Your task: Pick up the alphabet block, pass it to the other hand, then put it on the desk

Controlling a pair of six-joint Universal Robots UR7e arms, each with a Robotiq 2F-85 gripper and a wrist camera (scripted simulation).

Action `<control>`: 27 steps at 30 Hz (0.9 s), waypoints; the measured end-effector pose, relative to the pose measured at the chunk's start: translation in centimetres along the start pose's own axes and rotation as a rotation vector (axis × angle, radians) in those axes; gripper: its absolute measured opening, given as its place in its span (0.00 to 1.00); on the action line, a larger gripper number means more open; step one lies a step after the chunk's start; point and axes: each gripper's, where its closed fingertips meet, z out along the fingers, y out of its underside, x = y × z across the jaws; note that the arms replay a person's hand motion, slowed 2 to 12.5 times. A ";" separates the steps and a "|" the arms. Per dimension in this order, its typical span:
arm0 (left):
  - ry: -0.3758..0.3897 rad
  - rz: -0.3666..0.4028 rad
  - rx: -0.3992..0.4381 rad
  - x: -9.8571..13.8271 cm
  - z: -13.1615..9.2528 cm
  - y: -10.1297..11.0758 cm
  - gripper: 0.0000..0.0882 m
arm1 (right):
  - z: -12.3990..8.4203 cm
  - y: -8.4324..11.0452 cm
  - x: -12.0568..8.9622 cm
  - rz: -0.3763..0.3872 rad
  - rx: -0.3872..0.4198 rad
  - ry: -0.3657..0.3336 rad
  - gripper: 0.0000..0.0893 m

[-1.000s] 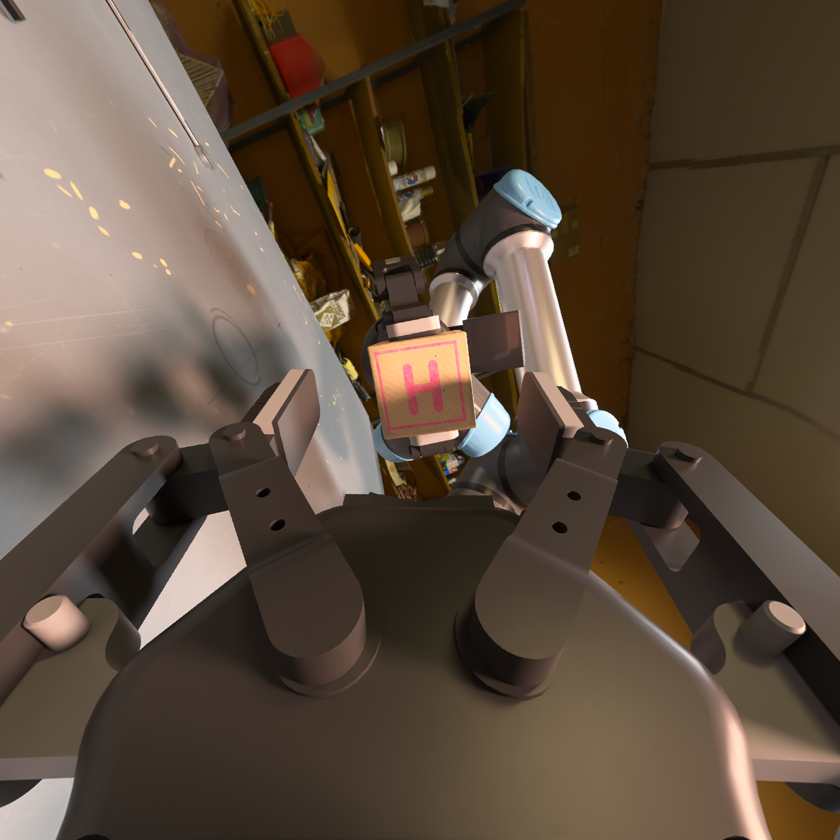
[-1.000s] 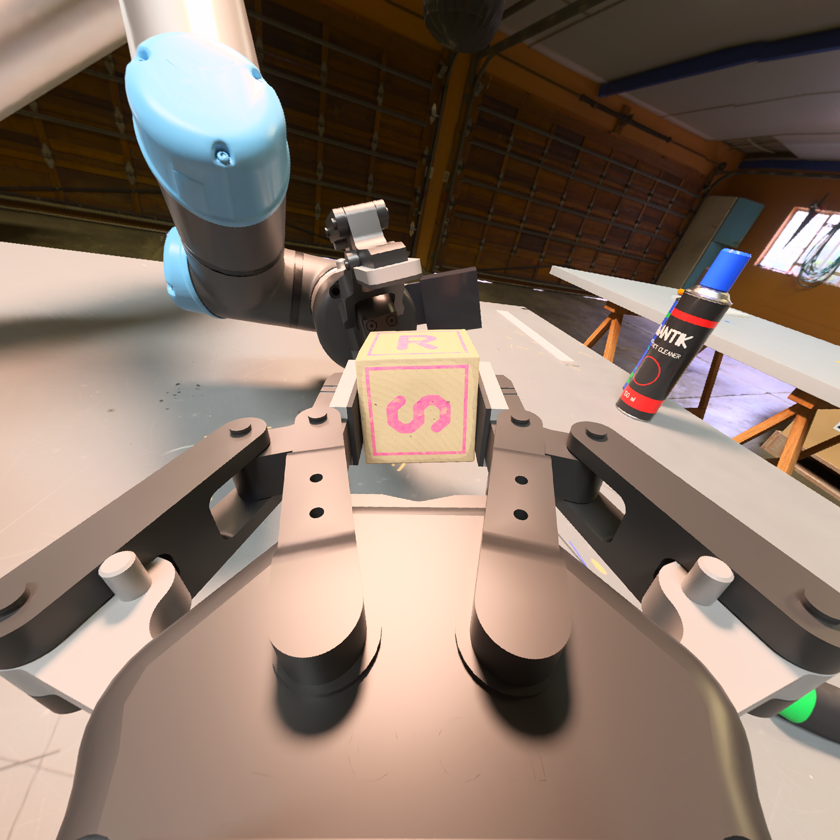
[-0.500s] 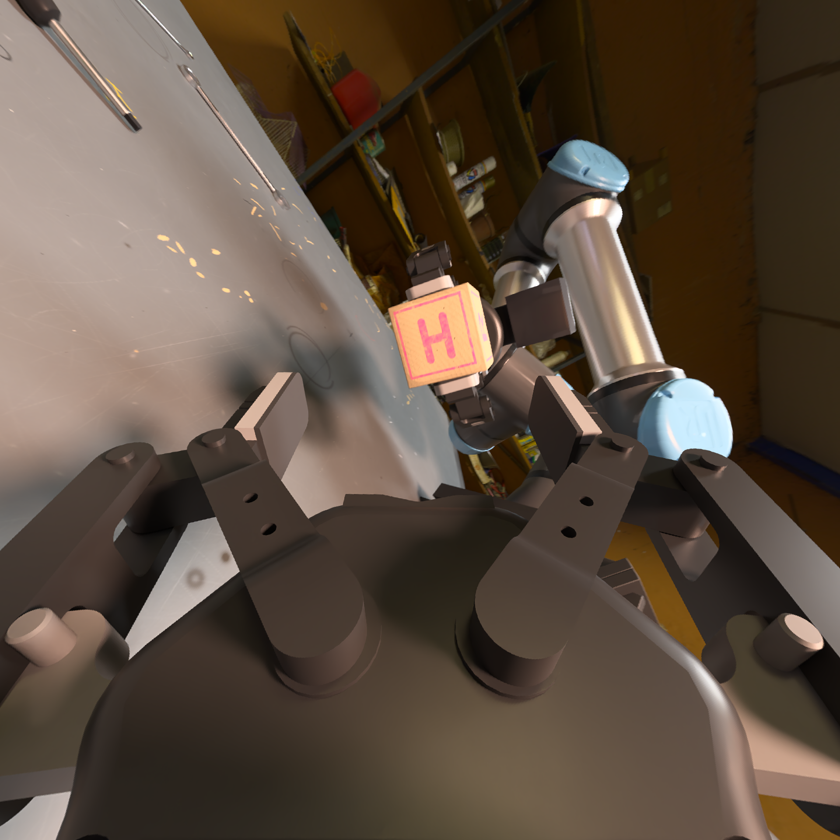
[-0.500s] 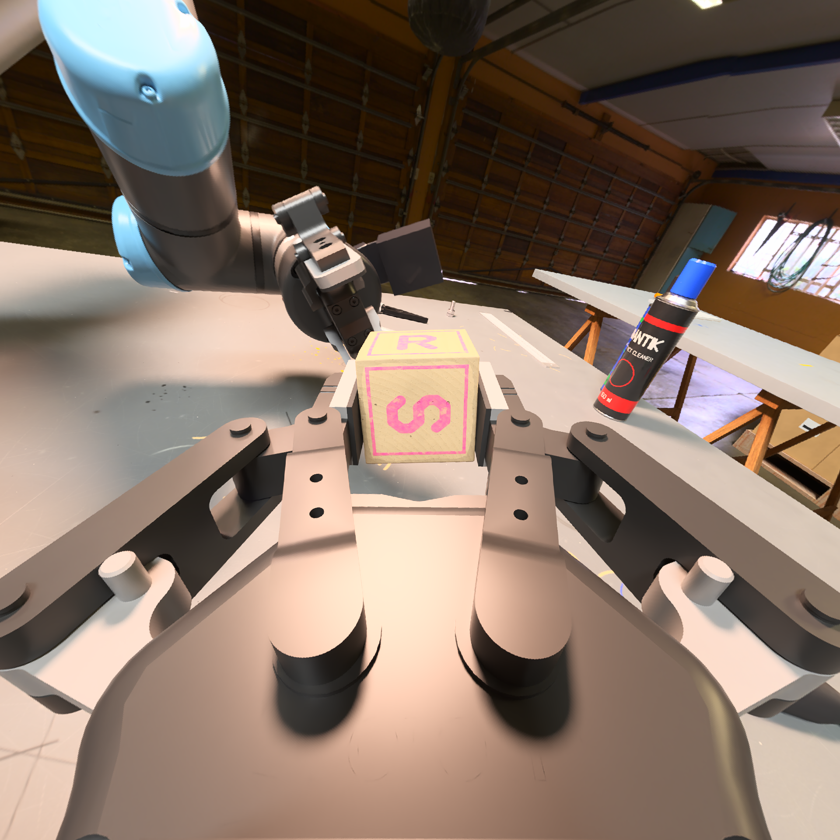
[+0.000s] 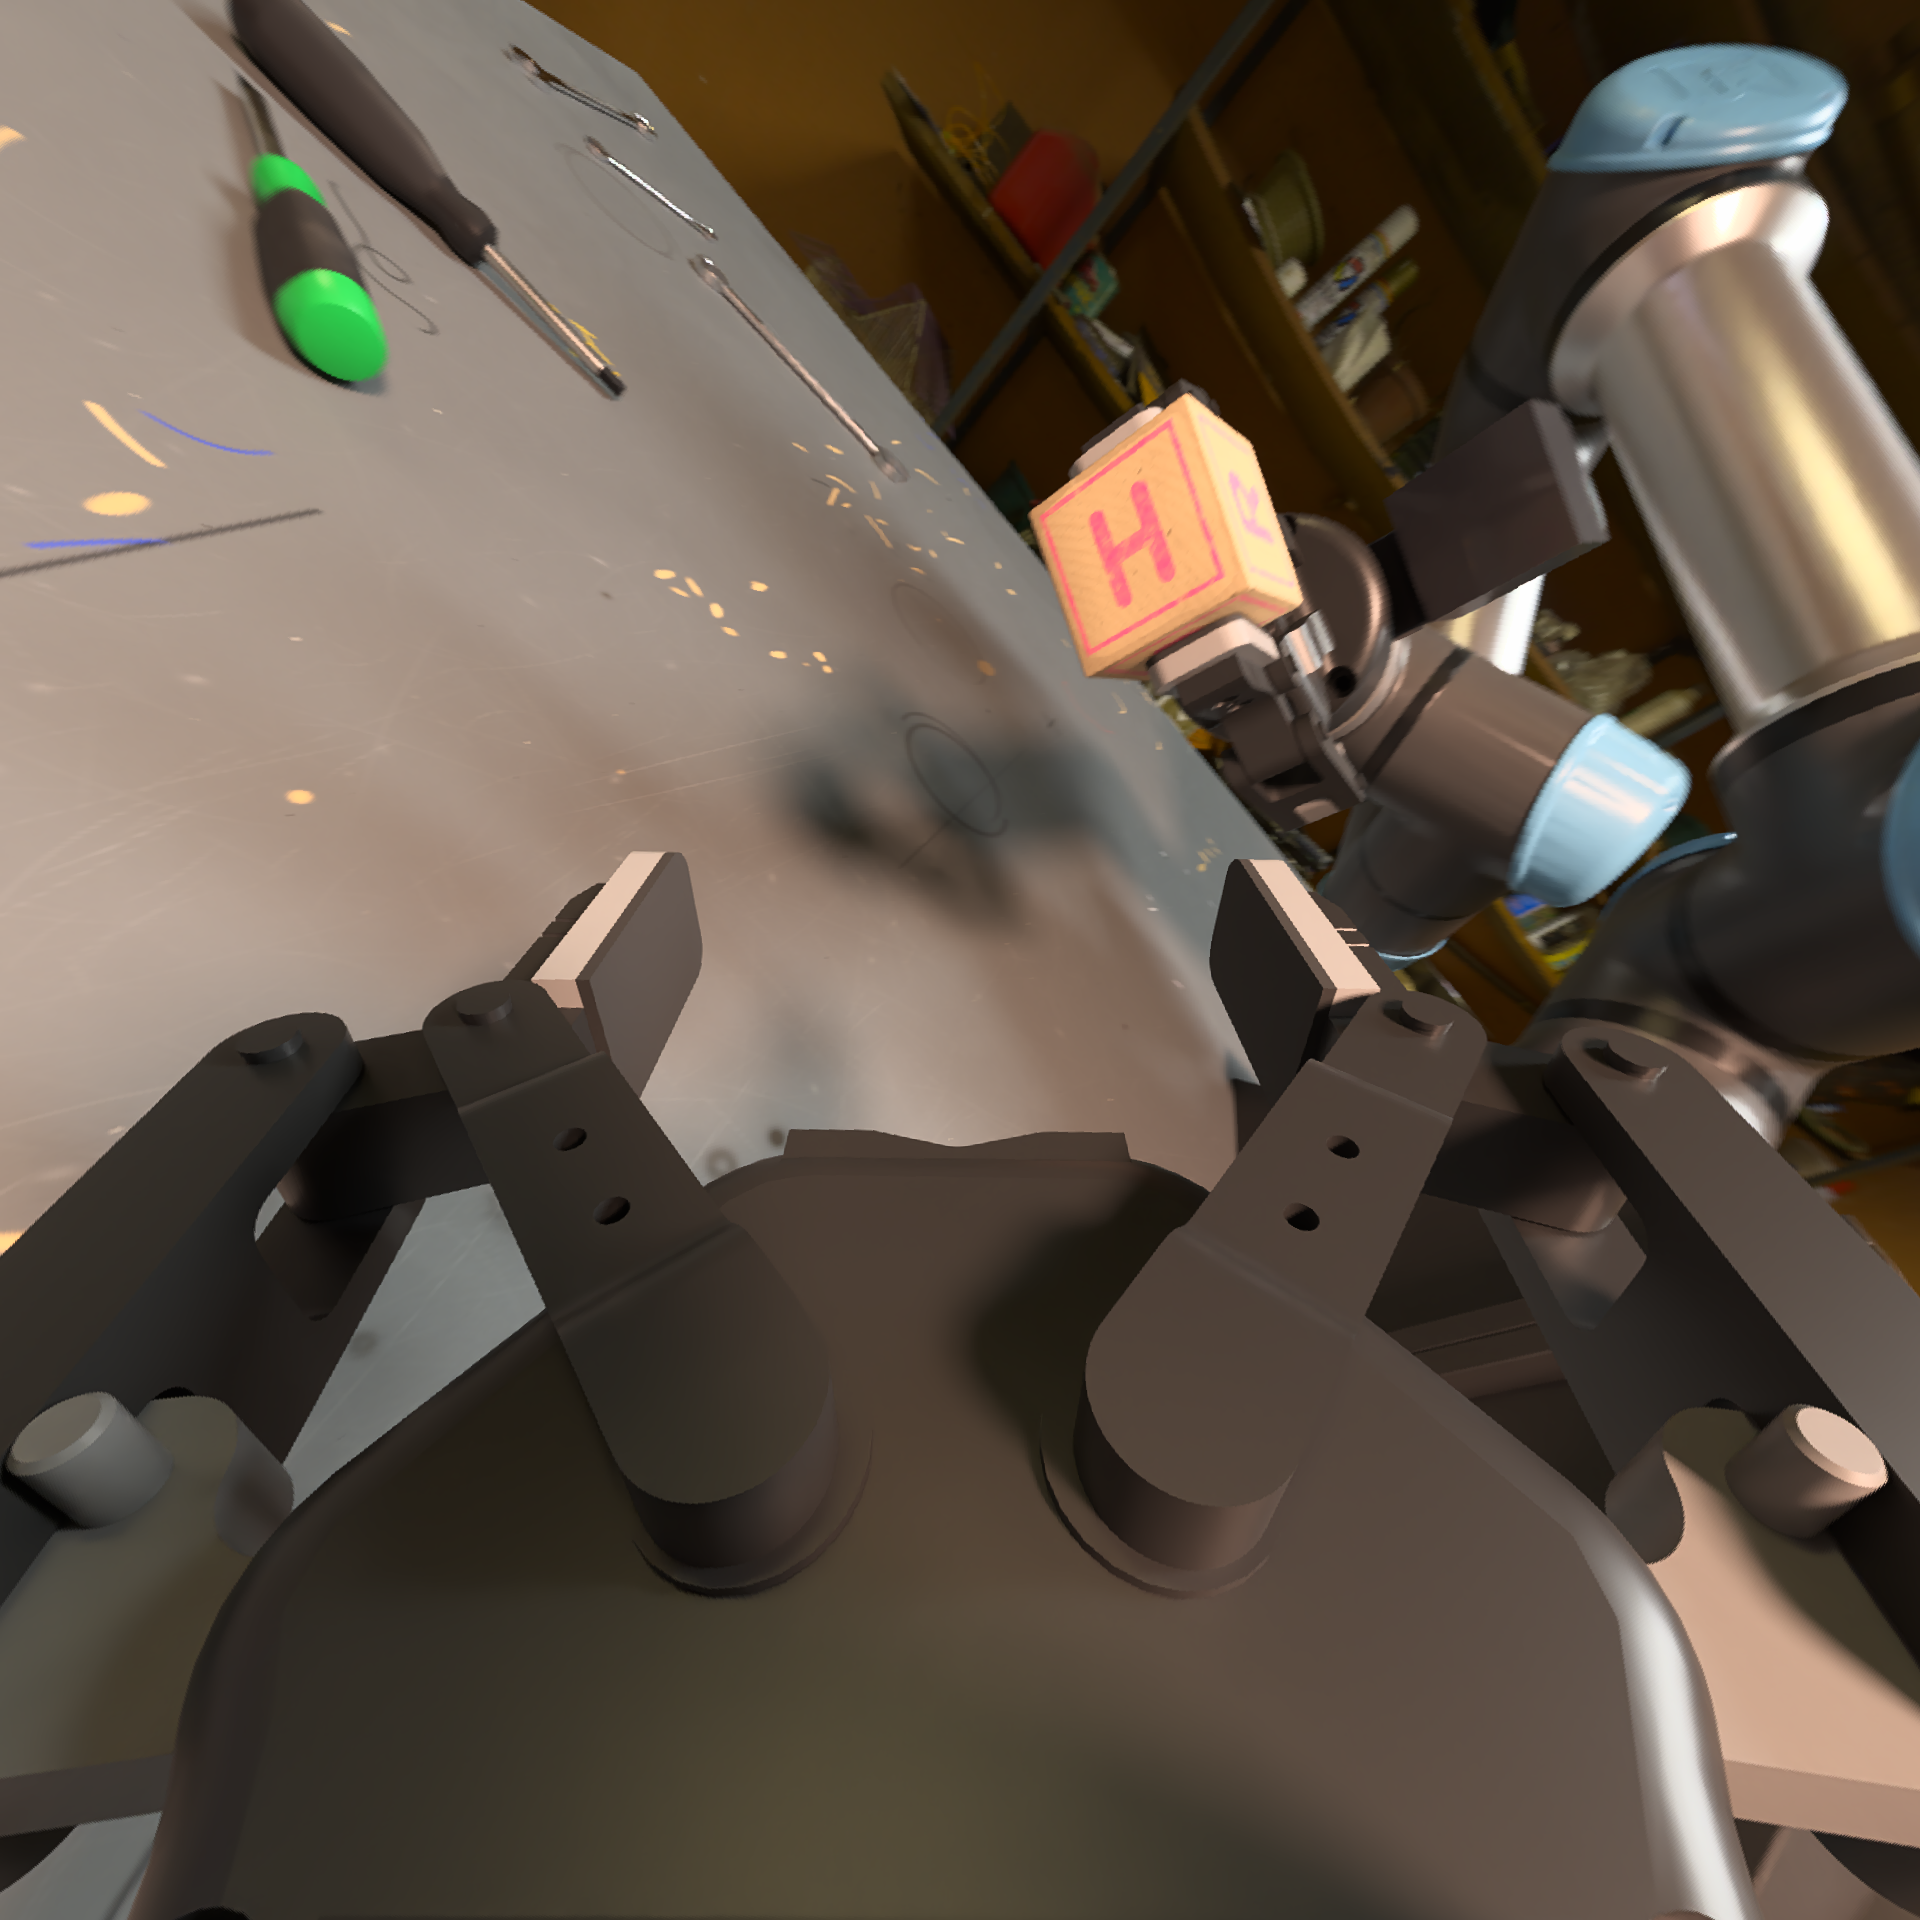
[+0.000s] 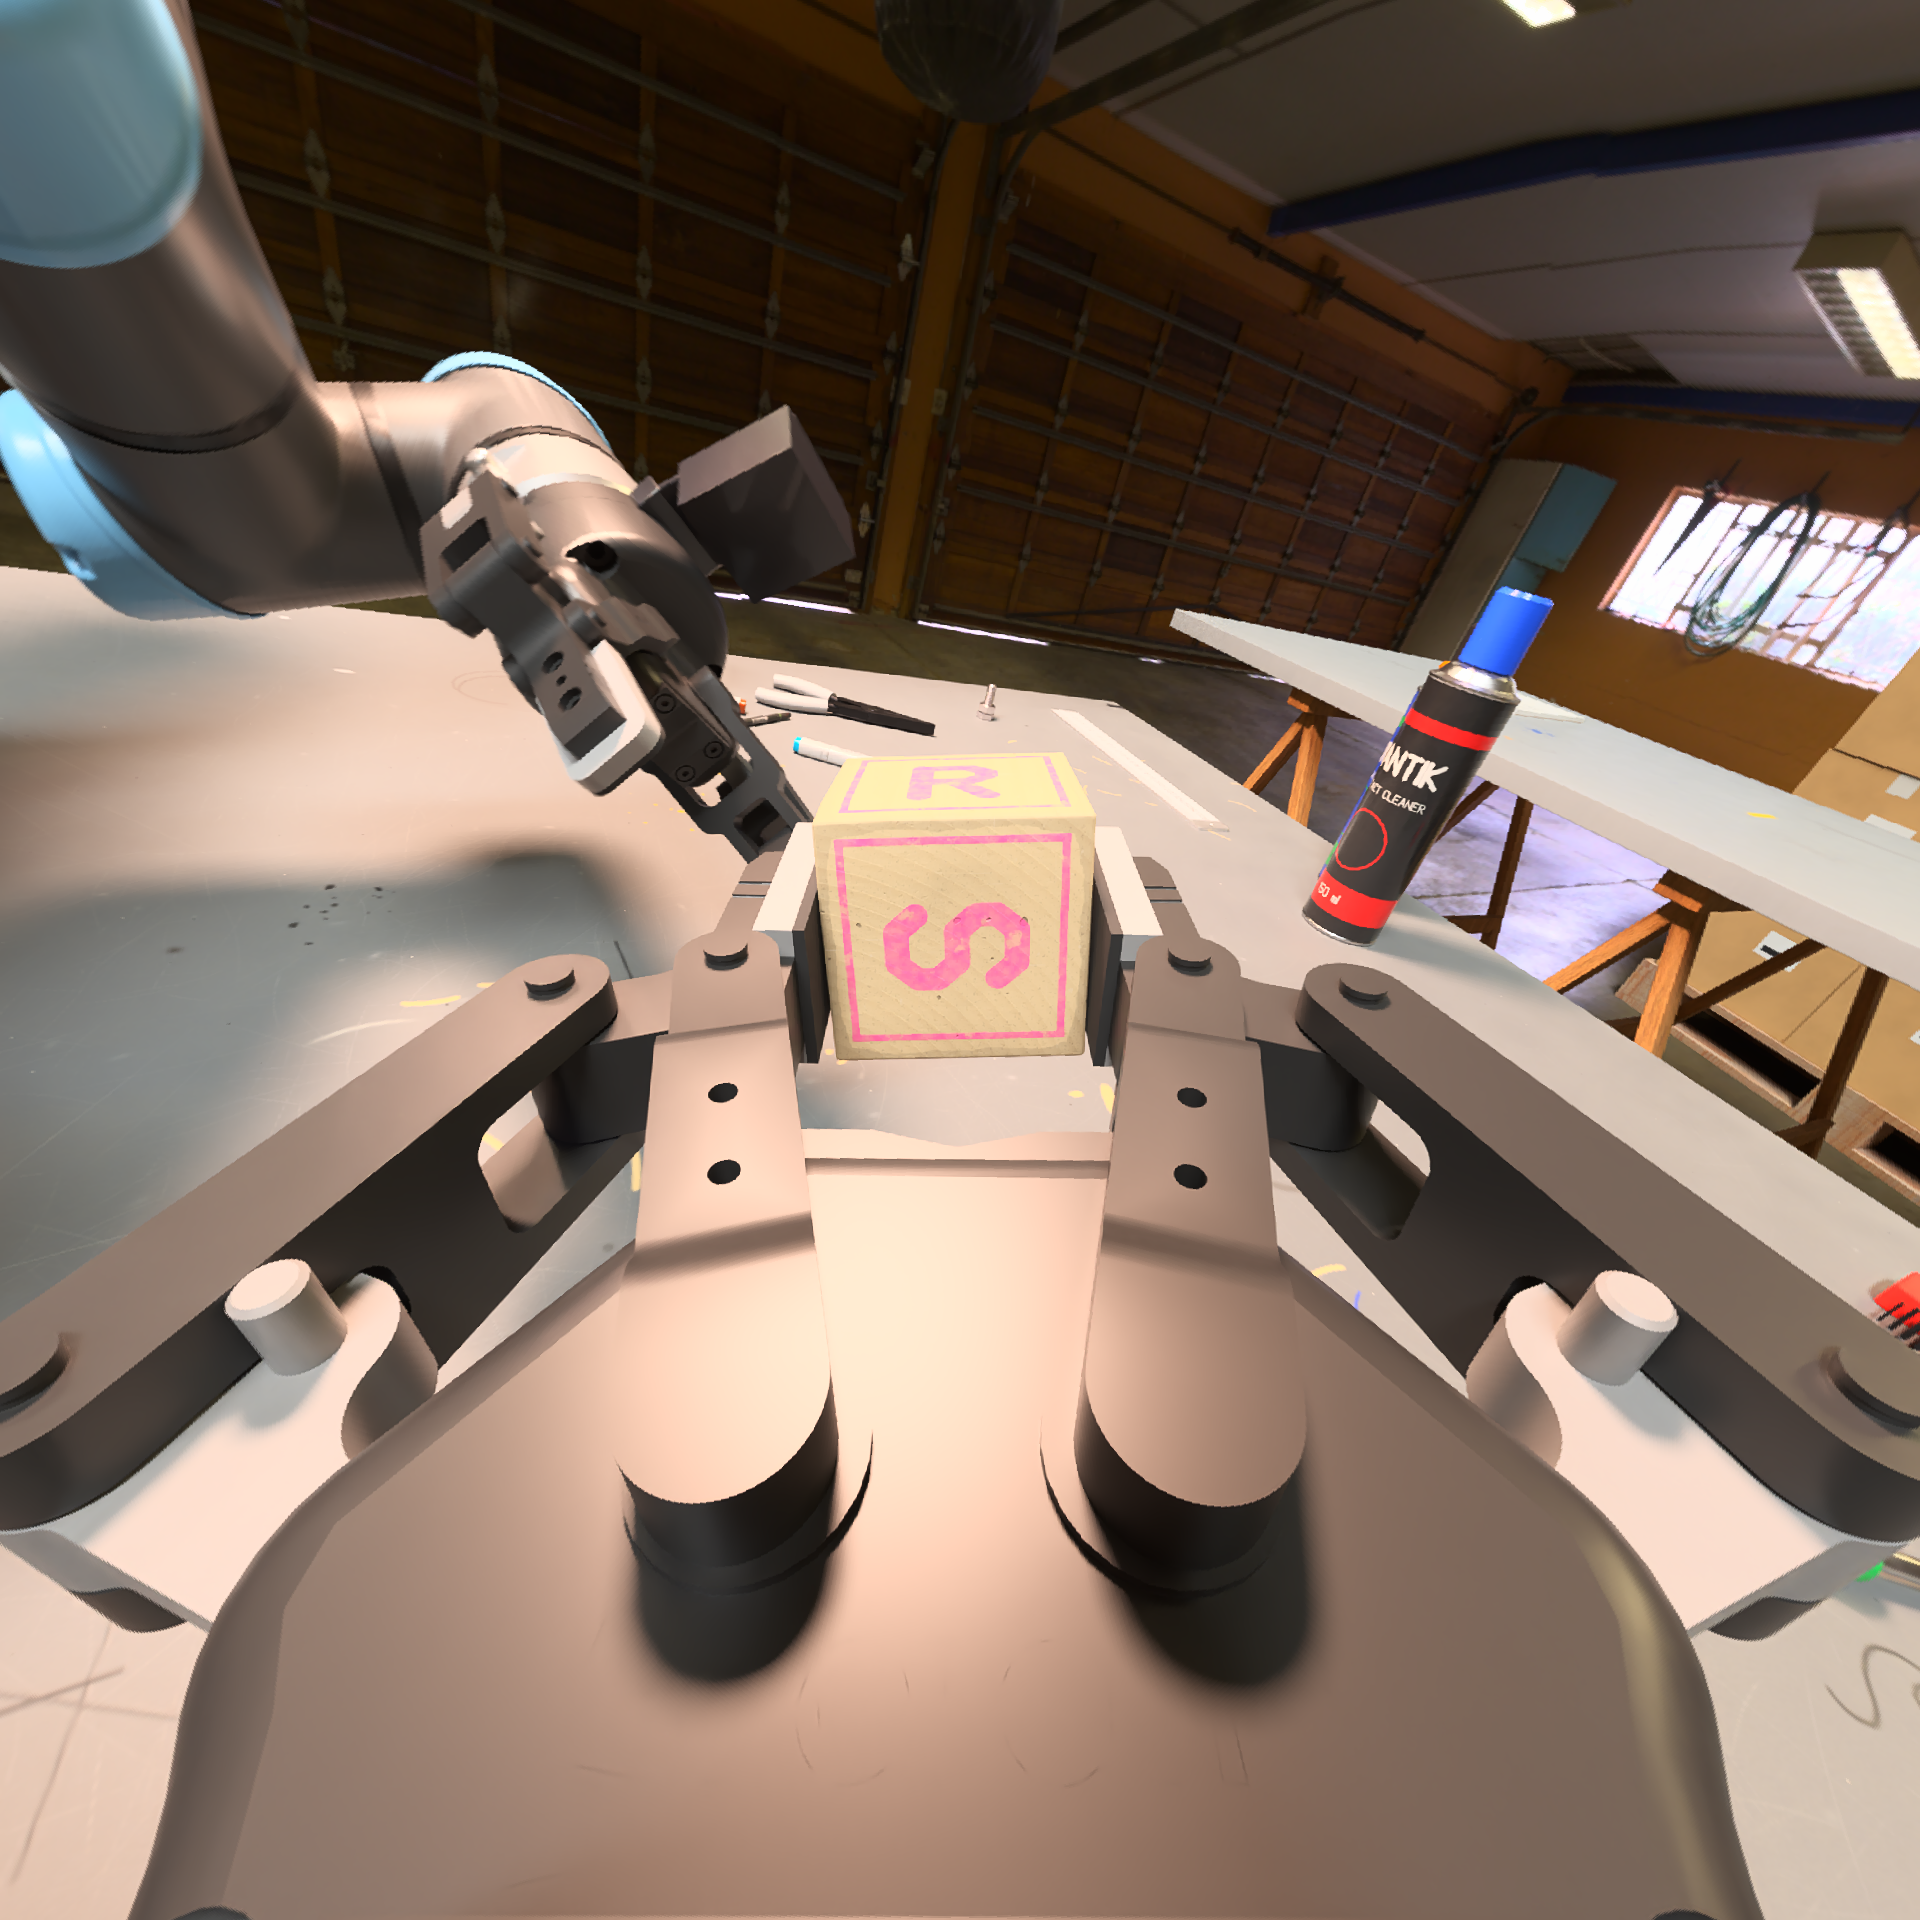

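Our right gripper (image 6: 951, 914) pinches the block (image 6: 954, 925) between both pads, in the air above the desk (image 6: 312, 935). Our left gripper (image 5: 961, 935) is spread wide and empty, away from the block (image 5: 1164, 551). The block is a pale wooden cube with pink letters in pink square borders. The desk is grey and scuffed – screwdrivers (image 5: 312, 270) lie on it and a spray can (image 6: 1423, 769) stands near its edge. Beyond – cluttered shelves (image 5: 1143, 260), wooden walls
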 end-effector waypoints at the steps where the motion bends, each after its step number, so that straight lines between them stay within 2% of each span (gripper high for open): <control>1: -0.023 0.017 0.003 -0.2 -0.2 0.2 0.96 | -0.1 0.0 0.1 0.002 -0.001 0.003 0.44; 8: -0.163 0.124 0.026 -1.7 -1.4 1.4 0.95 | -0.6 0.0 0.8 0.017 -0.011 0.029 0.44; 14: -0.242 0.184 0.038 -2.4 -2.3 2.5 0.93 | -1.2 0.1 1.7 0.031 -0.031 0.068 0.44; 19: -0.282 0.209 0.046 -2.7 -2.8 3.0 0.92 | -1.8 0.2 2.7 0.043 -0.057 0.108 0.44; 27: -0.301 0.223 0.040 -2.6 -3.2 3.7 0.91 | -3.1 -0.2 4.6 0.078 -0.099 0.188 0.44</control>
